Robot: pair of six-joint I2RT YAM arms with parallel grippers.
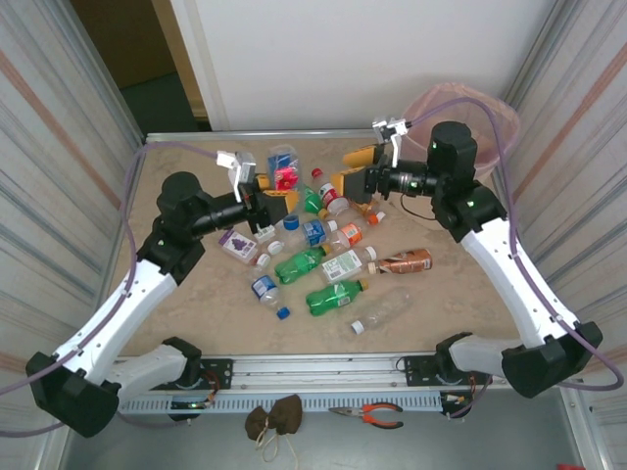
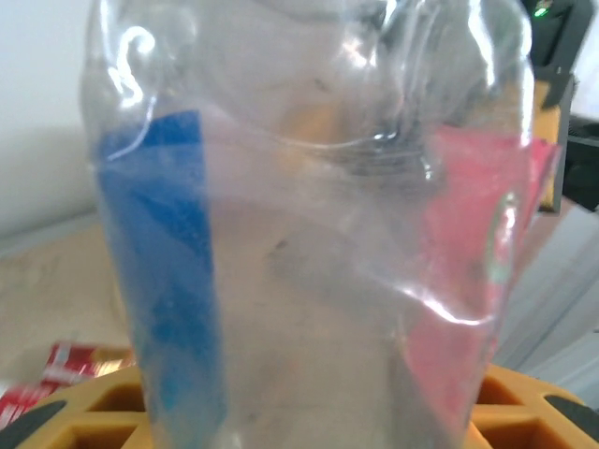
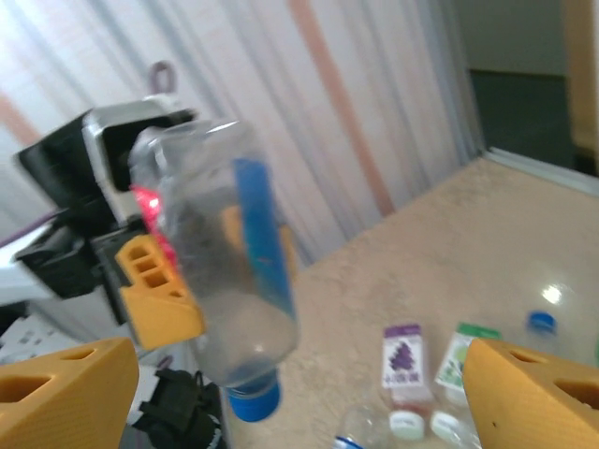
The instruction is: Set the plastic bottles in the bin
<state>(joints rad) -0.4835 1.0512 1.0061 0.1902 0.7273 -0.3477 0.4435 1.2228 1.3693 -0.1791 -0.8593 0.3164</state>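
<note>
The left pincer point(image 1: 268, 194) is clamped on a clear bottle point(image 1: 282, 168) with a blue and red label. It holds the bottle up off the desk point(image 1: 196, 284), well to the left of the bin point(image 1: 490, 106). Seen from the right wrist, the bottle hangs with its blue cap point(image 3: 253, 400) lowest. I can look straight through it, and it seems empty.

The right pincer point(image 1: 351, 170) stands wide open with nothing in it, between that bottle and the bin.

The bin sits at the desk's far right corner, behind the right arm. The arm covers much of its mouth, so I cannot tell what is inside.

The other plastic bottles point(image 1: 328, 240) lie scattered on the desk, to the left of the bin and nearer the arm bases. Among them are three green bottles point(image 1: 335, 296), a brown bottle point(image 1: 407, 260) and a see-through bottle point(image 1: 384, 309) that looks empty.
</note>
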